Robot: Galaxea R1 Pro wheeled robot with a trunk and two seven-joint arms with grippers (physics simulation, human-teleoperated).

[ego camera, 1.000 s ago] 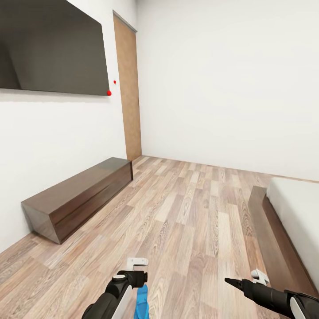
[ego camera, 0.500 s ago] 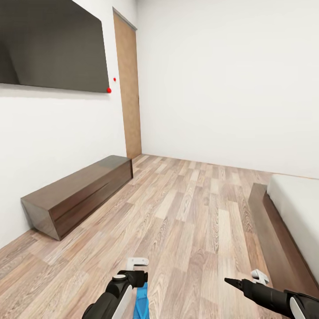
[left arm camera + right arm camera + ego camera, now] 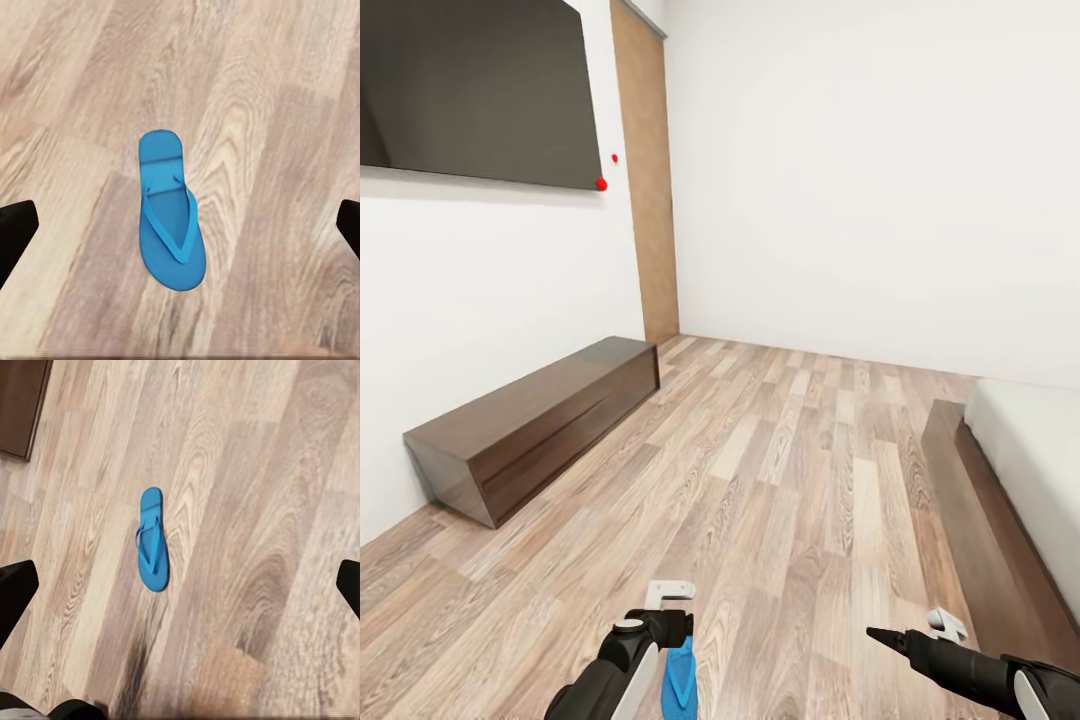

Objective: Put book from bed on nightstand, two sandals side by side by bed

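One blue sandal (image 3: 170,214) (flat on floor (image 3: 790,500)), one bed (image 3: 1000,490)

So there's a long low dark-brown cabinet (image 3: 540,420) sitting on the wood-plank floor (image 3: 780,520), pushed right up against the left white wall (image 3: 480,290). Above it hangs a big dark flat panel (image 3: 470,95), looks like a wall TV, with two little red dots (image 3: 601,184) by its lower corner. A tall light-brown door panel (image 3: 648,180) stands in the far corner.

No legible text or labels.
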